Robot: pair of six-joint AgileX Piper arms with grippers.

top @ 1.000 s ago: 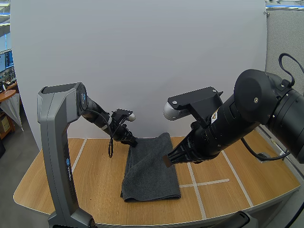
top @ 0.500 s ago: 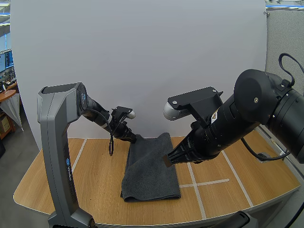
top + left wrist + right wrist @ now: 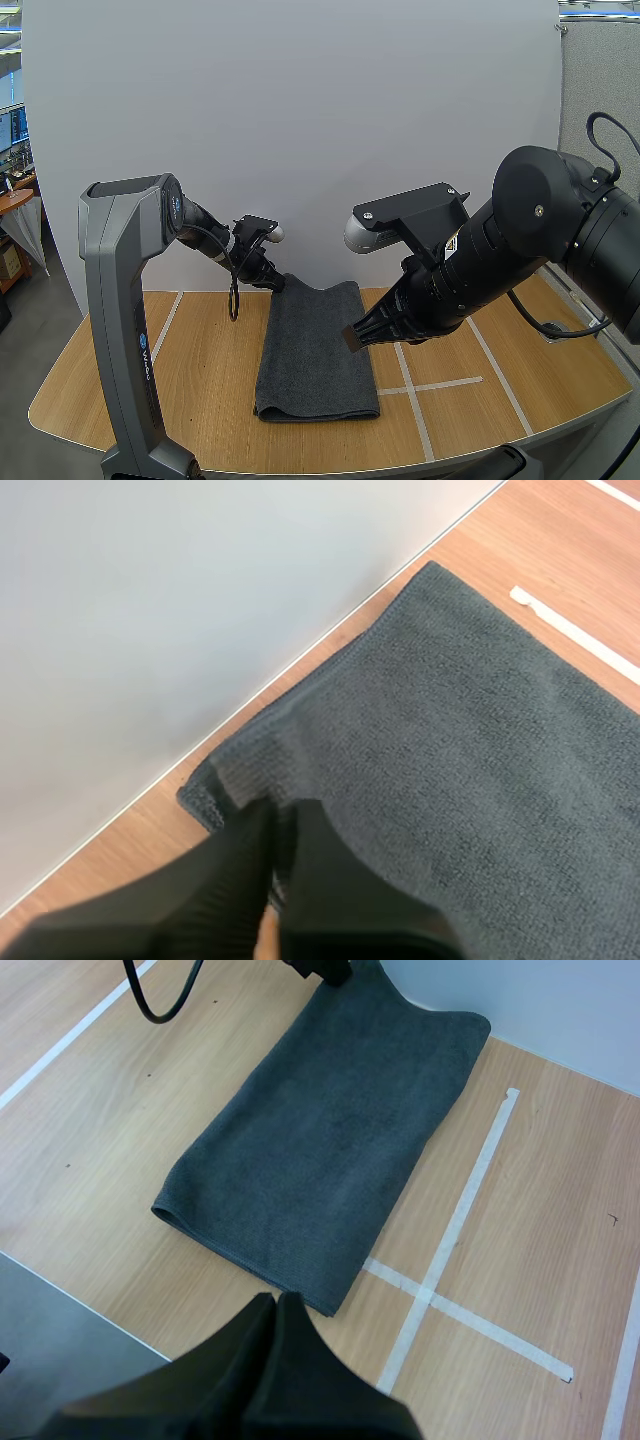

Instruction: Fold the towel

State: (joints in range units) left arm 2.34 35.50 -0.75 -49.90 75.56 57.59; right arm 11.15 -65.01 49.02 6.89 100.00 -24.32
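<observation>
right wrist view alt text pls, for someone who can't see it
A folded dark grey towel lies flat on a wooden table, beside white tape lines that cross. The right pincer, shut and empty, hangs over the table by the towel's near end, and the left pincer is at its far corner.

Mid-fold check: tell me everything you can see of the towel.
The towel is dark grey terry, folded into a long rectangle, layers showing at its corners. It lies flat on the wooden table, long side running away from the bases, far end by the wall. The left tool is at its far left corner; a tape line runs beside its right edge.
</observation>
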